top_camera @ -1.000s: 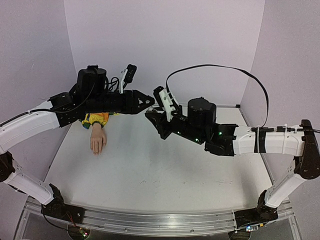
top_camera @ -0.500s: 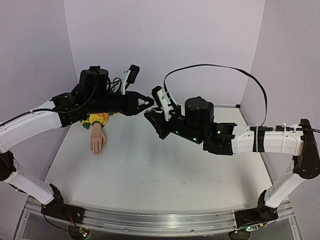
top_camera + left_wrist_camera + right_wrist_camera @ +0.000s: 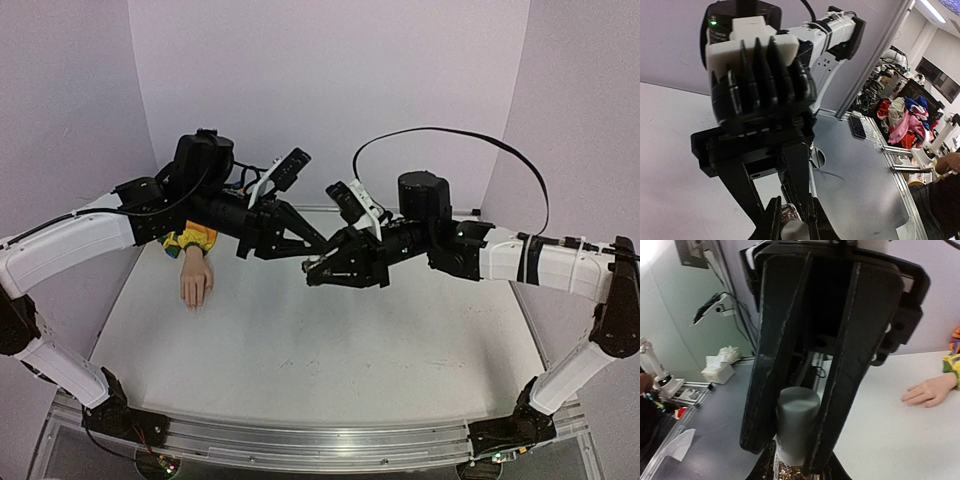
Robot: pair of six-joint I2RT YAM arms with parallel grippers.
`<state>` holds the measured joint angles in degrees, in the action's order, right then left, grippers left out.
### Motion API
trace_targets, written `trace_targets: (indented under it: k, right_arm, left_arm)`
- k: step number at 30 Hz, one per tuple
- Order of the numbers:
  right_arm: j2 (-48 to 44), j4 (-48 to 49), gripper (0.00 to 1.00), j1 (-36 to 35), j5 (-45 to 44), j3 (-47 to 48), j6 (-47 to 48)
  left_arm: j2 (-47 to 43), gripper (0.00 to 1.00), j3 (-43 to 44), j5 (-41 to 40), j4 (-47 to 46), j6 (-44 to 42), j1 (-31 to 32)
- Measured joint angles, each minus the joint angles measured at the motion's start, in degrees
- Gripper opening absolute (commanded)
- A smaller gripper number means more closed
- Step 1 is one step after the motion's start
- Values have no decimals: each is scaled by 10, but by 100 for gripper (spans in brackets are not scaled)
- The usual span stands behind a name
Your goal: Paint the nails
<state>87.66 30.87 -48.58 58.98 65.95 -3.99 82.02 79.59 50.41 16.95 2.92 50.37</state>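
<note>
**A:** How do your end effectors stand?

**B:** My left end effector (image 3: pixel 782 452) is clamped on the pale grey cap (image 3: pixel 796 410) of a small polish bottle (image 3: pixel 790 472), with one finger pressed to each side of the cap. My right end effector (image 3: pixel 785 212) is closed round the bottle's body, where glitter shows. The two meet tip to tip in the air above the middle of the worktop (image 3: pixel 300 370). My left arm reaches in from the left and my right arm from the right.

**A:** Is the cap on or off?

**B:** It sits on top of the bottle. Whether it is loosened I cannot tell.

**A:** And the thing to be painted?

**B:** The mannequin hand (image 3: pixel 196 280) lies flat on the worktop at the far left, below my left arm and well apart from the bottle. Its rainbow-striped sleeve (image 3: pixel 190 240) lies toward the back wall, and its fingers point to the near edge. The nails (image 3: pixel 196 301) sit at those fingertips, too small for me to make out one by one. Neither end effector touches the hand.
</note>
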Motion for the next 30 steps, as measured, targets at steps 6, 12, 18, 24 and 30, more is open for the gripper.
trace_targets:
  k: [6, 12, 18, 24, 30]
  right_arm:
    - [-8, 18, 0, -4, 24, -5, 1]
    - [-70, 38, 0, 0, -121, -52, 38]
    - [-82, 76, 0, -23, -355, -57, 55]
    - [-16, 85, 0, -103, -581, -41, 76]
    - [39, 85, 0, -142, -675, -12, 88]
  left_arm:
    - [-4, 67, 7, 33, 25, -11, 8]
    - [-72, 99, -33, -80, 51, 22, -1]
    - [-144, 91, -75, -255, 38, 122, -4]
    - [-122, 74, -75, -339, 11, 202, -5]
    - [-101, 56, -74, -368, -5, 221, -5]
